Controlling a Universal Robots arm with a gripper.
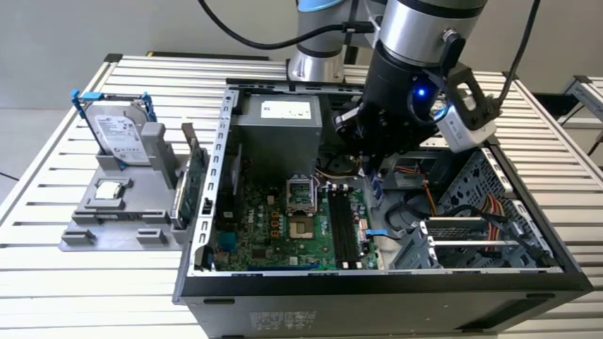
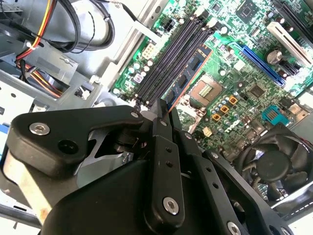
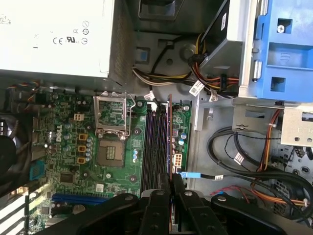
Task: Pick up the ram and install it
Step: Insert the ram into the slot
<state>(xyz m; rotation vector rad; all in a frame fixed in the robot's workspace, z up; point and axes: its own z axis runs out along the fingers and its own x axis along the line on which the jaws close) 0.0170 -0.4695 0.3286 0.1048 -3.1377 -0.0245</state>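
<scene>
Finding 1, grip. In the first wrist view the gripper [image 3: 171,185] has its fingers [image 3: 160,205] drawn narrow onto the middle of the ram [image 3: 169,137]. The stick is gripped by its flat faces, which leaves its long contact edge free and turned toward the board.

Finding 2, position of the ram. It is carried on edge inside the open computer case [image 1: 377,304]. It hangs over the memory slots [image 3: 154,147] and runs parallel to them. It appears in line with the slot farthest from the CPU socket [image 3: 110,154]. The second wrist view shows one face of the stick reaching out from the fingertips at a slant over the slots. Judgement: the parallel, edge-down hold suits a straight press into a slot. I cannot tell whether the contact edge is touching the slot, and I judge it not yet seated.

Finding 3, clearances. The arm stands between the power supply [image 1: 278,120] and the drive cage, close to the loose cables [image 3: 234,152]. The cooling fan [image 2: 274,161] lies well to the side of the stick.

Finding 4, parts not in use. In the exterior view a grey fixture tray [image 1: 75,236] sits outside the case on that view's left. It holds the hard drive [image 1: 121,138] upright in a cradle and the processor chip [image 1: 110,189] flat in a recess. The green expansion card [image 1: 193,187] stands on edge at the side nearest the case. The tray keeps each part upright or flat in its own seat, where a gripper can reach it.
</scene>
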